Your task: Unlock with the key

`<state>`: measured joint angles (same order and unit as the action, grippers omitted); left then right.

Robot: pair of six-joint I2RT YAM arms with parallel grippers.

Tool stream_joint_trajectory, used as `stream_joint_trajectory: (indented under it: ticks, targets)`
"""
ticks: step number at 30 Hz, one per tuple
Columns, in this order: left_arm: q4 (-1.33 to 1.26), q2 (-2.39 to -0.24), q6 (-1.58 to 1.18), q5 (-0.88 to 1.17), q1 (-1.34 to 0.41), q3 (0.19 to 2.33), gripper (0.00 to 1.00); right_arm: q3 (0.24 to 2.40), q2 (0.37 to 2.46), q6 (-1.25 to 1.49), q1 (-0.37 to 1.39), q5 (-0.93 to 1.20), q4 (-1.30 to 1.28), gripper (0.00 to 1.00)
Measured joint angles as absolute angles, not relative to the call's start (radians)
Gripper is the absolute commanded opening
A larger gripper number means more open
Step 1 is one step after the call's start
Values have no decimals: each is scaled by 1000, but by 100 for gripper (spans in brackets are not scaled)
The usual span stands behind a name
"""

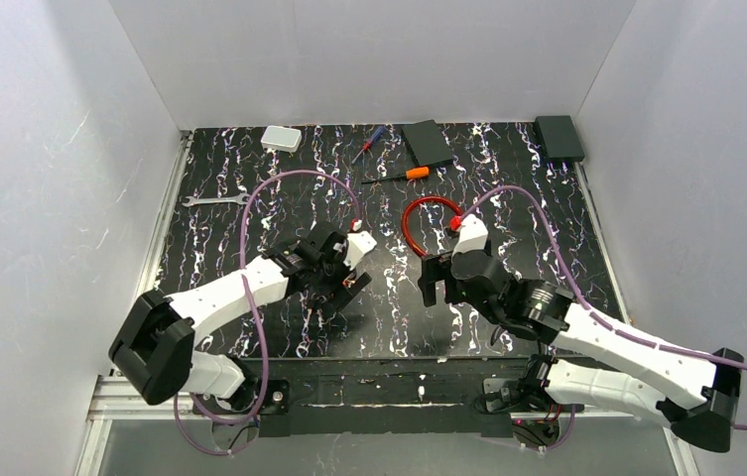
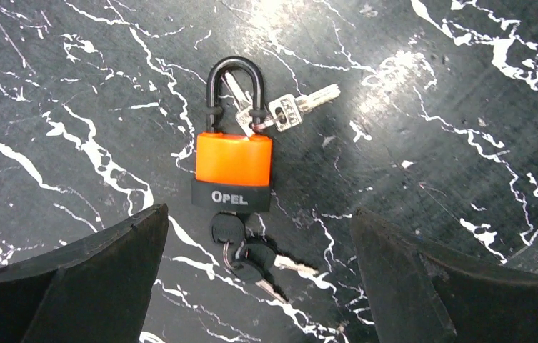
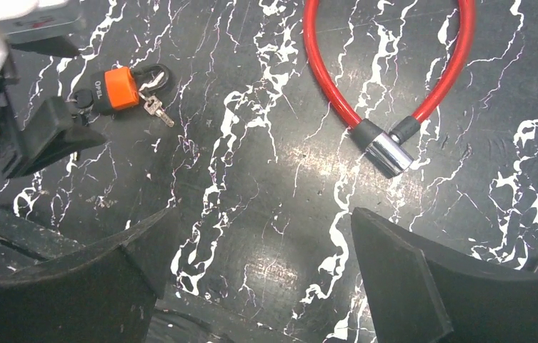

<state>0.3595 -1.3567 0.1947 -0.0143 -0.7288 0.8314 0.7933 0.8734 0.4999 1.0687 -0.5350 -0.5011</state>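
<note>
An orange padlock point(image 2: 233, 158) with a black base marked OPEL and a black shackle lies flat on the black marbled table. A black-headed key point(image 2: 227, 229) sits in its bottom keyhole, with two more black-headed keys point(image 2: 258, 261) on the same ring. Small silver keys point(image 2: 284, 111) hang on the shackle. My left gripper point(image 2: 258, 229) is open and hovers over the key end of the lock, a finger on each side and touching nothing. My right gripper point(image 3: 258, 229) is open and empty over bare table, and its view shows the padlock point(image 3: 119, 87) at far left.
A red cable lock point(image 1: 419, 223) lies coiled beyond my right gripper point(image 1: 438, 283) and also shows in the right wrist view point(image 3: 394, 71). At the back are an orange-handled screwdriver point(image 1: 399, 176), a small screwdriver point(image 1: 367, 144), a wrench point(image 1: 212, 200), a white box point(image 1: 281, 138) and black boxes point(image 1: 559, 137). White walls enclose the table.
</note>
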Motion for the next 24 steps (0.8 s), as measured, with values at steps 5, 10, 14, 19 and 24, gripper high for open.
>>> stream_joint_trajectory:
  ticks: [5, 10, 14, 19, 24]
  targets:
    - [325, -1442, 217, 37, -681, 846, 98, 793, 856, 497, 1069, -530, -525, 98]
    - [311, -1542, 227, 54, -659, 860, 90, 785, 857, 494, 1069, -513, -530, 98]
    - [314, -1599, 229, 64, -652, 885, 76, 770, 848, 494, 1069, -501, -529, 98]
    - [314, -1615, 234, 67, -652, 902, 0, 768, 843, 494, 1069, -491, -531, 98]
    - [368, -1628, 244, 70, -654, 933, 0, 768, 826, 495, 1069, -492, -532, 98]
